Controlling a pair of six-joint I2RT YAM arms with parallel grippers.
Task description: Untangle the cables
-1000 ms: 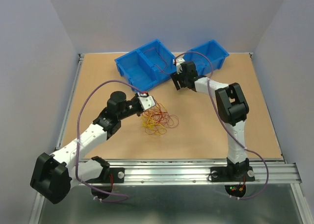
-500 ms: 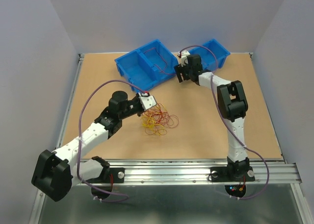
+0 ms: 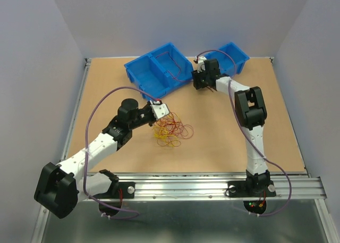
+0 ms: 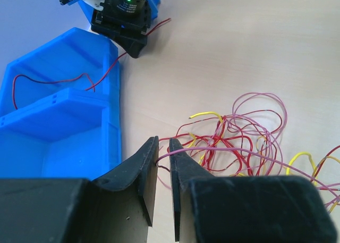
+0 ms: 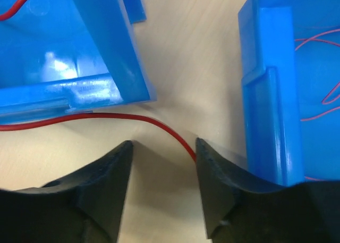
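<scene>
The right tool [image 5: 162, 147] stands apart, a red cable [image 5: 133, 117] curving into its gap between blue bins [image 5: 125, 67]; lying flat, the cable may slip out as it closes. The left tool [image 4: 163, 147], nearly together, meets the tangle [image 3: 171, 128] mid-frame on the desk [image 3: 223, 142], grip unclear. Only the wrist views show either gap.

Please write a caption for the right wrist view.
Open right gripper over a thin red wire, blue plastic bins either side.

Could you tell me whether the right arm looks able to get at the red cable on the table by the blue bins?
Probably yes. The right gripper hangs open directly over the red cable, which lies on bare table between the blue bins, with nothing covering it there.
</scene>
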